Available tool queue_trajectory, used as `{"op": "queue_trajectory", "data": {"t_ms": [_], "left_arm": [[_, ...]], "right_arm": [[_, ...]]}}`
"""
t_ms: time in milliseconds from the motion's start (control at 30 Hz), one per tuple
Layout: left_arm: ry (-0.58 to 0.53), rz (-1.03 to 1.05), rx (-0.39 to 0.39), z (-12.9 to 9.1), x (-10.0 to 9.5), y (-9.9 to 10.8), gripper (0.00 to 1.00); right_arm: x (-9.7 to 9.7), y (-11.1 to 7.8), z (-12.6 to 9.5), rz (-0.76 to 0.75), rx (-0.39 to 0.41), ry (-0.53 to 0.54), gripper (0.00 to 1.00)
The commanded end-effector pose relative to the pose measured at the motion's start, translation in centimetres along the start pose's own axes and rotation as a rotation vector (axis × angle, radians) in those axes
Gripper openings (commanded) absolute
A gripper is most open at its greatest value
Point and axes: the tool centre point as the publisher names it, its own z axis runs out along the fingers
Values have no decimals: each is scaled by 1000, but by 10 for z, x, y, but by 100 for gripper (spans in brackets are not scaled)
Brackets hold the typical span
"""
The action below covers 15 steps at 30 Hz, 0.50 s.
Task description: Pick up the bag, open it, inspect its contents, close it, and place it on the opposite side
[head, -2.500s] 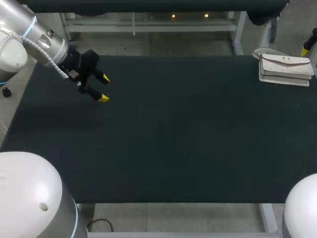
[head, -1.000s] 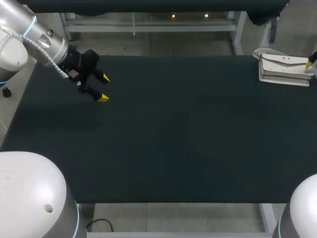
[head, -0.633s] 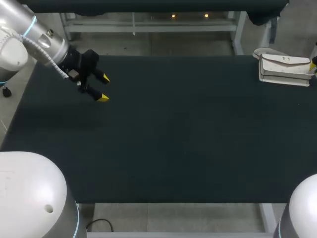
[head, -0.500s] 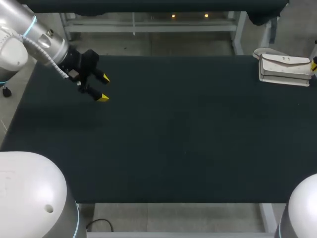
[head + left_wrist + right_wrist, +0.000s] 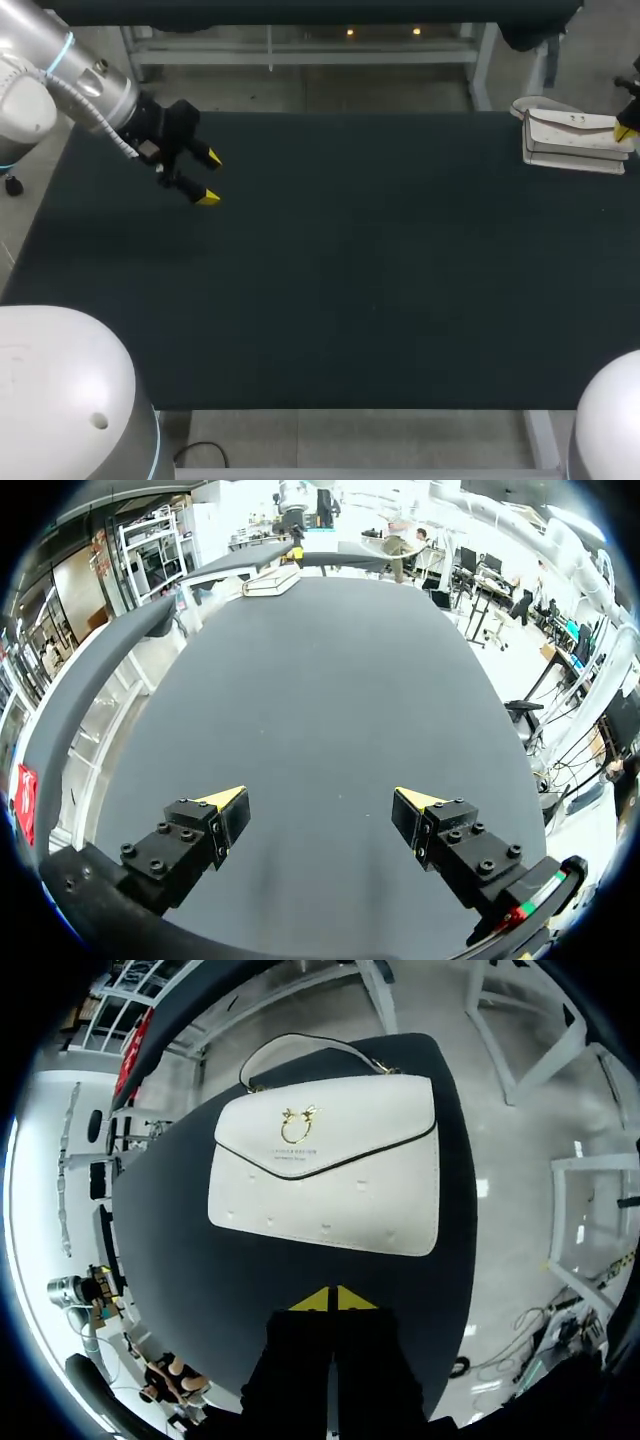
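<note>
- My left gripper [image 5: 210,178] hung over the far left part of the dark table [image 5: 350,300], its fingers spread wide with nothing between them.
- From the left wrist, only bare table surface lay under and ahead of those open fingers [image 5: 222,800].
- The white handbag [image 5: 575,140] lay flat at the far right corner of the table, well apart from my left gripper.
- My right gripper [image 5: 330,1300] came in at the table's right edge, its two yellow tips pressed together and gripping nothing.
- From the right wrist, those closed tips sat just short of the handbag's near edge, apart from it, with a strip of dark table between.
- The handbag's front flap was closed, and a small gold clasp [image 5: 297,1120] sat on the flap.
- Its thin handle [image 5: 300,1045] arched out flat on the table beyond the bag's far edge.
- In the head view, one yellow tip of my right gripper showed beside the handbag's right end; I could not tell from there whether it touched.
</note>
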Motion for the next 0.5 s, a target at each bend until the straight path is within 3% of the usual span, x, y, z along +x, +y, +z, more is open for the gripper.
{"op": "queue_trajectory", "data": {"t_ms": [33,233,267,333,367,400,500], "left_arm": [[-2,0,2,1,0,1,100],[-2,0,2,1,0,1,100],[-2,0,2,1,0,1,100],[-2,0,2,1,0,1,100],[-2,0,2,1,0,1,100],[-2,0,2,1,0,1,100],[-2,0,2,1,0,1,100]], "right_arm": [[26,-1,0,-29,33,-61,0],[39,-8,-8,-61,-22,-39,1],[39,-9,-9,-56,-35,-41,22],[35,-10,-11,-44,-57,-24,51],[34,-10,-11,-37,-64,-21,83],[30,-10,-12,-29,-77,-8,100],[20,-8,-16,-1,-95,28,100]]}}
